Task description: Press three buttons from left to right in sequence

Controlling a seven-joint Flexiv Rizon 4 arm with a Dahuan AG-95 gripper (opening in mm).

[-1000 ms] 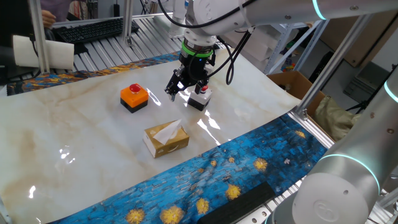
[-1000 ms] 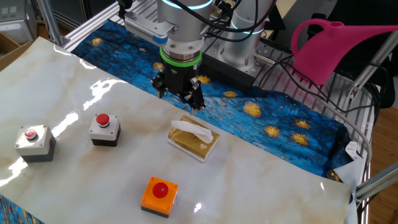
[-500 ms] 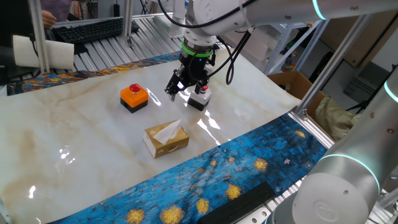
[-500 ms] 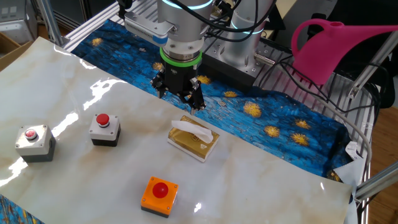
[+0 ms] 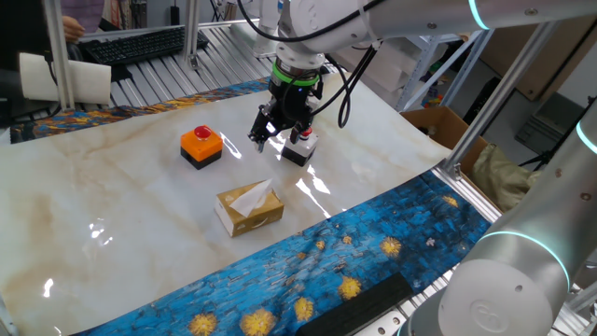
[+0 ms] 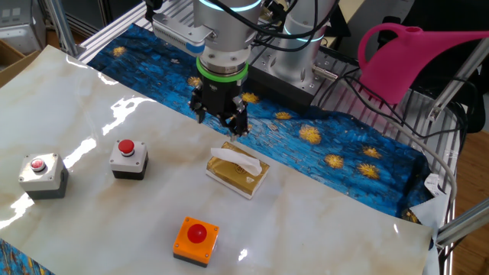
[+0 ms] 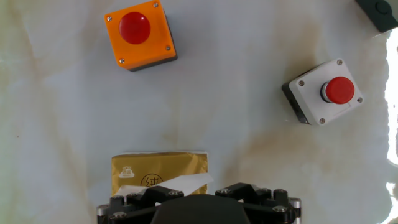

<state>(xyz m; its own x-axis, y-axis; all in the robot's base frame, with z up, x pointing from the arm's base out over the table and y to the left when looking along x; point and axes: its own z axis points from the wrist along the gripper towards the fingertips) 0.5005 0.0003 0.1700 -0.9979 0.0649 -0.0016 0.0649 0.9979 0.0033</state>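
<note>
A flat tan tissue box (image 6: 238, 173) lies on the glossy marble-patterned table (image 6: 92, 145) with a white tissue (image 6: 233, 157) poking from its slot. The gripper (image 6: 220, 117) hangs above the box's 12 o'clock edge; its fingers are parted. Three square, red-capped buttons sit apart: orange button (image 6: 195, 238) at the box's 7 o'clock, near grey button (image 6: 128, 159) at 9, far grey button (image 6: 43, 174) beyond.
</note>
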